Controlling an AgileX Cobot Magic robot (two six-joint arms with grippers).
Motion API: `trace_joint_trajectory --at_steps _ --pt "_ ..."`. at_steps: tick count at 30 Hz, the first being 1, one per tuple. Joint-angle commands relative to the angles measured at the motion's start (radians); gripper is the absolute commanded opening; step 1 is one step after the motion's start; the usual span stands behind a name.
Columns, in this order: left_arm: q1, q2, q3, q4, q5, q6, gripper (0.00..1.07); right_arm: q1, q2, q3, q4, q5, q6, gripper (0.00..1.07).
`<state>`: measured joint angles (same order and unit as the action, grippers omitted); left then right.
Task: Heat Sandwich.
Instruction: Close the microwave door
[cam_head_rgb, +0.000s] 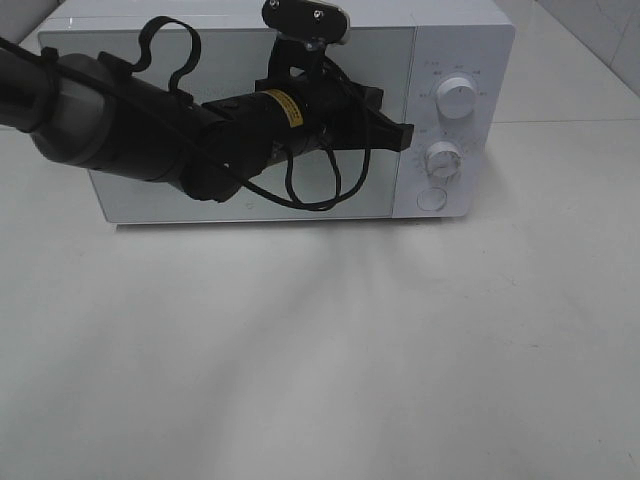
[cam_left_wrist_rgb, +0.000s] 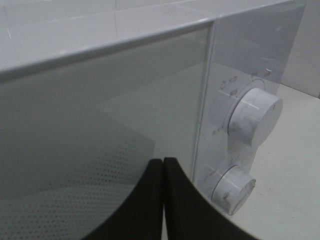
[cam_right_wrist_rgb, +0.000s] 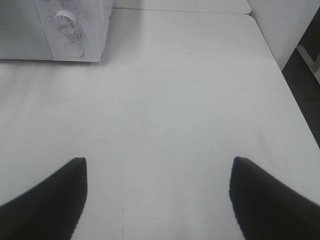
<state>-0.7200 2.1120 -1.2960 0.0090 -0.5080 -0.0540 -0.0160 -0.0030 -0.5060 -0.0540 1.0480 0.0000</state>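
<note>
left wrist — closed hand, by microwave

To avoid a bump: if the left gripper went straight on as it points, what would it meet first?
The left gripper, jaws shut, would probably meet the microwave door near the edge beside the lower knob; depth is unclear.

Microwave at back of table, dials on its right.

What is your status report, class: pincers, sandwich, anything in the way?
Left pincer shut by closed microwave door. Right pincer open over table. Sandwich not in view.
</note>
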Motion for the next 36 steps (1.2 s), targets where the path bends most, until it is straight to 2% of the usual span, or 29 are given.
trace_joint_trajectory --at_steps 1,7,19,29,36 --pt "0.033 -0.002 -0.024 -0.086 -0.005 -0.009 0.00 -0.008 -0.025 0.002 -0.004 -0.009 0.000 0.76" --pt "0.026 -0.015 -0.024 -0.086 0.060 -0.009 0.00 -0.008 -0.025 0.002 -0.004 -0.009 0.000 0.76" --pt "0.016 -0.043 -0.024 -0.087 0.078 -0.009 0.00 -0.008 -0.025 0.002 -0.004 -0.009 0.000 0.76" --pt "-0.021 -0.101 -0.024 -0.087 0.210 -0.001 0.00 -0.008 -0.025 0.002 -0.004 -0.009 0.000 0.76" --pt "-0.052 -0.144 -0.023 -0.087 0.392 -0.001 0.00 -0.008 -0.025 0.002 -0.004 -0.009 0.000 0.76"
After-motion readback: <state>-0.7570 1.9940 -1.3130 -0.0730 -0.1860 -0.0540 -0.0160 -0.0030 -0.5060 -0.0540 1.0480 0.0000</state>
